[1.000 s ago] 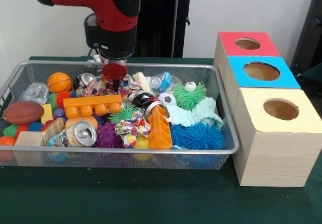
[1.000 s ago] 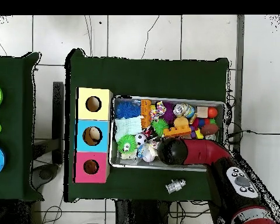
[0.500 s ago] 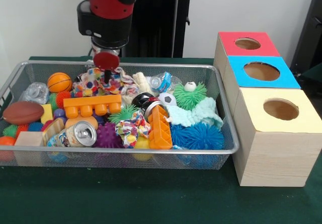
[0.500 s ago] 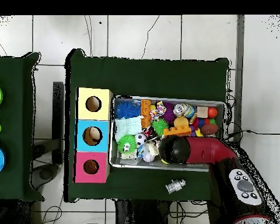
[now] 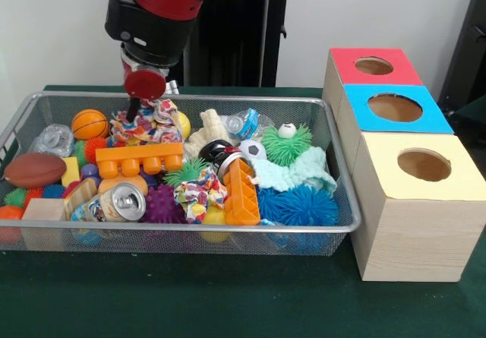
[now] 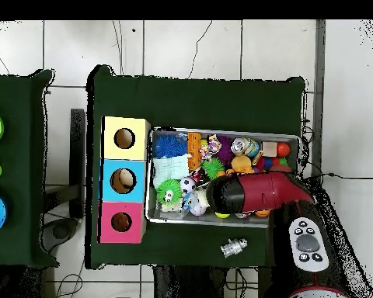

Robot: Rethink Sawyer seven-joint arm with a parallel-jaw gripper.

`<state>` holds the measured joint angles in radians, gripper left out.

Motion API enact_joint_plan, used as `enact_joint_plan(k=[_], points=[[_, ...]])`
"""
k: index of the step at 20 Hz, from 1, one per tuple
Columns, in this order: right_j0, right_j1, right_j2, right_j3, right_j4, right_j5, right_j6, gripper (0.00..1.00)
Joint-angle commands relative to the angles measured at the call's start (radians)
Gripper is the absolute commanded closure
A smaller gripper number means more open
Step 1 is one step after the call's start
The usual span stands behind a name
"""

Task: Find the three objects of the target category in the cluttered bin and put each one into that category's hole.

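1. The three objects are mostly buried: one yellow toy shows at the front wall of the bin, wedged under a patterned cloth and beside an orange block; another rounded yellow shape peeks out at the back, possibly one too. The third cannot be found.
2. They look like small, light, squashy rubber animals, smooth and likely slippery; the rounded body is the best place to pinch, once the cloth is cleared.
3. The end effector hangs at the bin's back, its tip touching a second patterned rag; whether it is spread or pinching cannot be told.
4. Three holed boxes, the yellow-topped box nearest, stand on the green counter just beside the bin.
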<state>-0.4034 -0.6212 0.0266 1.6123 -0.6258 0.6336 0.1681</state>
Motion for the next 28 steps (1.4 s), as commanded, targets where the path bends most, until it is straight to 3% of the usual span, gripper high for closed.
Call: enact_joint_plan(k=[1,5,10,15,20,24,25,28], points=[[0.016,0.025,-0.047,-0.081,-0.068,-0.020,0.218,1.00],[0.028,0.026,-0.069,-0.088,-0.070,-0.058,0.244,1.00],[0.087,0.054,-0.140,-0.163,-0.133,-0.100,0.286,1.00],[0.062,0.052,-0.129,-0.156,-0.093,-0.123,0.270,1.00],[-0.126,0.001,0.099,-0.008,0.097,-0.089,0.105,1.00],[-0.219,0.001,0.219,0.064,0.168,-0.091,0.055,1.00],[-0.247,0.001,0.257,0.081,0.174,-0.087,0.037,0.00],[-0.282,0.008,0.301,0.095,0.224,-0.067,0.043,0.00]])
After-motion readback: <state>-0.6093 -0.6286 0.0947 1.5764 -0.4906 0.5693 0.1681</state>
